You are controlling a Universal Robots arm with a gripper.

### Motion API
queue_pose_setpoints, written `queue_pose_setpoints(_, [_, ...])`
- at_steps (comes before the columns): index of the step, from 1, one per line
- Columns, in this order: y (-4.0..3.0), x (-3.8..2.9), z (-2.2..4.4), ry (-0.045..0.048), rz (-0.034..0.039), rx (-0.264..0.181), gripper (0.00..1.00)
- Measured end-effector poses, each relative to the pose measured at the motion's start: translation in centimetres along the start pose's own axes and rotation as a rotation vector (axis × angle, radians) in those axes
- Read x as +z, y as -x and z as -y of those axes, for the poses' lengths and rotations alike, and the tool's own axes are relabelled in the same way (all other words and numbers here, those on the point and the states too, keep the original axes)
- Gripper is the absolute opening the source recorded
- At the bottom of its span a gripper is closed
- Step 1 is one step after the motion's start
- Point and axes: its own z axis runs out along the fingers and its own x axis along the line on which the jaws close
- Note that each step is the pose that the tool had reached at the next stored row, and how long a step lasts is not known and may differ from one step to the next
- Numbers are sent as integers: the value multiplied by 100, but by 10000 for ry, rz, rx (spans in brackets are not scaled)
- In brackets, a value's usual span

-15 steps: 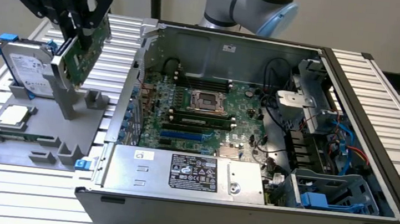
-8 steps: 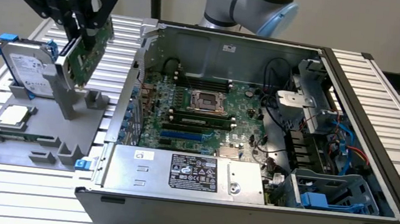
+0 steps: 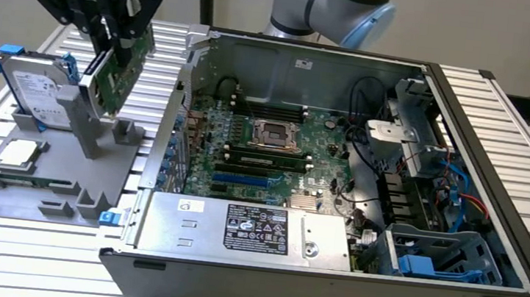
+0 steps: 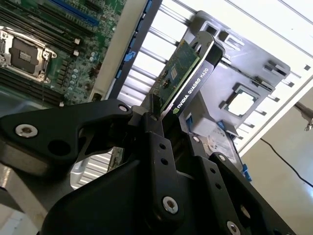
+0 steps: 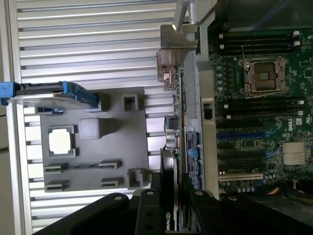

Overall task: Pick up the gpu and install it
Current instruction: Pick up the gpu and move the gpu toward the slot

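Note:
The gpu [image 3: 120,67] is a thin green card held on edge and slightly tilted, with my gripper [image 3: 108,43] shut on its upper part. It hangs above the grey holder tray [image 3: 56,171] at the exterior view's left, close to the open computer case [image 3: 293,70]. The second wrist view shows the gpu [image 4: 183,73] with its green face and black side between the black fingers [image 4: 155,122]. In the first wrist view the gpu [image 5: 178,122] appears edge-on, and its silver bracket [image 5: 171,58] lies over the case's side wall beside the motherboard [image 5: 254,142].
A silver hard drive in a blue frame [image 3: 40,88] stands upright on the tray, and a square processor chip [image 3: 18,154] lies in front of it. Inside the case are the motherboard [image 3: 264,156], a power supply [image 3: 237,227], cables and a drive cage [image 3: 441,259].

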Motion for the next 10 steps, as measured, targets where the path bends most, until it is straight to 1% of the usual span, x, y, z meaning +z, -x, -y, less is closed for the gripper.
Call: queue_pose_setpoints(10, [59,1,-9,0,1,12,0])
